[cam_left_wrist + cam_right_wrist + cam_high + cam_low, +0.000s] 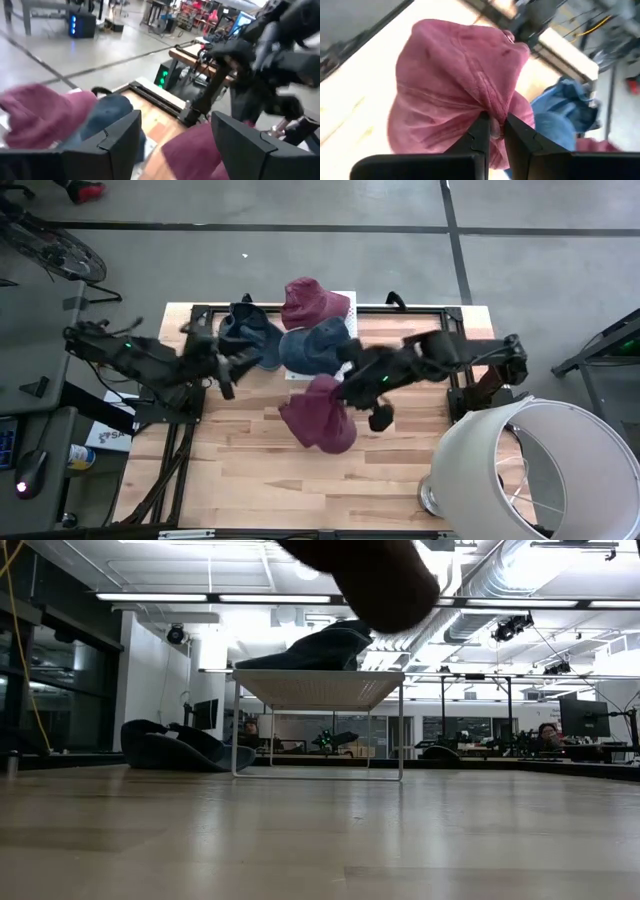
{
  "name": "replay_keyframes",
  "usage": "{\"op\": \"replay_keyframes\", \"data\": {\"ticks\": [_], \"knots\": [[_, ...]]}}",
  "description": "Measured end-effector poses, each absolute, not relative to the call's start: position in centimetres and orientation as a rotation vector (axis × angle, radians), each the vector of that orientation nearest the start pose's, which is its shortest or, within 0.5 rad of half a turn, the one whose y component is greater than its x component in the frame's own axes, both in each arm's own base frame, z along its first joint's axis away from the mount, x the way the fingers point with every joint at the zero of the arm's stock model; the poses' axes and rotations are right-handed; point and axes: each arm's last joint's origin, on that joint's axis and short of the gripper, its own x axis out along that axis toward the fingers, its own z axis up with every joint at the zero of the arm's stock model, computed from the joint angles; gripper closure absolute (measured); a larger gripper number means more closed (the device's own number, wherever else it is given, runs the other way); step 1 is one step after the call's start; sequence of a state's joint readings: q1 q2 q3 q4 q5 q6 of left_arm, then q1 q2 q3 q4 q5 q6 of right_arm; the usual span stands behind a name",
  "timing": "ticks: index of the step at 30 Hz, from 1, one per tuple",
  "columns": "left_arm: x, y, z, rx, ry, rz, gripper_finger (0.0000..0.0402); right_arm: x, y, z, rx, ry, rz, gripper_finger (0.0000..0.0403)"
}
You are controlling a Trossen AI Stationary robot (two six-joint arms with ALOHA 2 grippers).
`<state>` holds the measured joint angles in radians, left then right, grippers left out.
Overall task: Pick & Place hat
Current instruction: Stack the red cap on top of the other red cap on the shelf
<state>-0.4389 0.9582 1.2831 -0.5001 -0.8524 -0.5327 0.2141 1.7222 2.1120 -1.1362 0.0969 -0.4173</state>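
Right end effector point(492, 131) pinching a fold of the maroon hat point(320, 415); hat hangs bunched over the counter point(250, 470), just in front of the blue hat point(312, 348) (a second maroon hat point(312, 302) lies behind the blue one, on a white rack point(318, 690)); left end effector point(232, 370) spread, holding nothing, beside the blue hat.

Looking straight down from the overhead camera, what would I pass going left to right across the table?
Left pincer → dark blue hat → maroon hat held by the right pincer → big white lampshade.
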Motion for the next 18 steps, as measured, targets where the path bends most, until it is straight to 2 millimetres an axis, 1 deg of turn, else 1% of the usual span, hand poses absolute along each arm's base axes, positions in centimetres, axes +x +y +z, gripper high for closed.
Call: {"op": "replay_keyframes", "data": {"ticks": [6, 10, 13, 15, 18], "knots": [[19.7, -7.0, 41.9, -0.545, 0.101, 0.418, 0.0163, 34.9, 9.3, 41.2, -0.543, 0.842, 0.355, 0.0373], [21.8, -8.2, 40.4, -0.608, 0.175, 0.384, 0.0163, 36.3, 10.6, 39.3, -0.516, 0.899, 0.387, 0.0373], [23.2, -9.0, 39.3, -0.655, 0.232, 0.338, 0.0163, 36.9, 11.1, 38.3, -0.482, 0.930, 0.386, 0.0373], [23.7, -9.3, 38.9, -0.676, 0.267, 0.307, 0.0163, 37.2, 11.2, 37.9, -0.444, 0.949, 0.368, 0.0373], [24.4, -9.8, 38.4, -0.708, 0.301, 0.261, 0.0163, 37.4, 11.1, 37.7, -0.373, 0.964, 0.327, 0.0373]]}}
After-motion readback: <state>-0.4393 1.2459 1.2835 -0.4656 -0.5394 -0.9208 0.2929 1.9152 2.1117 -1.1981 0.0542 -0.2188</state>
